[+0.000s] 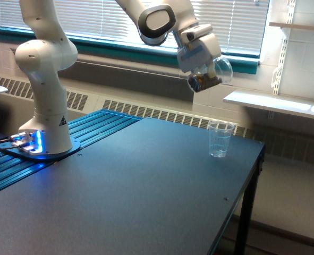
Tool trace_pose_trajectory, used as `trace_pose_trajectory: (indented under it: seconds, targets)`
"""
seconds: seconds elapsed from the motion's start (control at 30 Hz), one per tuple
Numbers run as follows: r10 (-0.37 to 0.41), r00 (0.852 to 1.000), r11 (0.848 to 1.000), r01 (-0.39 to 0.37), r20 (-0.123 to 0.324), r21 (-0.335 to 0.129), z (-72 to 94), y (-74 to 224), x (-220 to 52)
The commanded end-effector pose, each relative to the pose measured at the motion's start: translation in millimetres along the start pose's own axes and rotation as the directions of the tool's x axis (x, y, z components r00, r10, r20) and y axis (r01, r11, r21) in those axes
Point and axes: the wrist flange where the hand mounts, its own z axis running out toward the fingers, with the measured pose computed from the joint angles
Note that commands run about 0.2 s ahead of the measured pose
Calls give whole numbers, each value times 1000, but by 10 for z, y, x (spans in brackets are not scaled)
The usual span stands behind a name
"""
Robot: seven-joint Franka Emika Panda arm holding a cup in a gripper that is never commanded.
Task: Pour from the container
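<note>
Container (212, 76) high above table's (146, 191) far edge, seemingly

Panda arm (45, 69): base bolted at the exterior view's left, column upright, upper links reaching across to the right. Wrist pitched down and tilted. Gripper (203, 74) clamped on the container (212, 74), held high, tipped sideways.
</note>
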Motion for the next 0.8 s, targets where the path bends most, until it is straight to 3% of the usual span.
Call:
trace_pose_trajectory:
  seconds: [0.03,0.8]
  targets:
    - [-7,1000,1000,7,3,13,34,-211,-90]
    - [-42,997,999,42,69,-5,373,-646,-409]
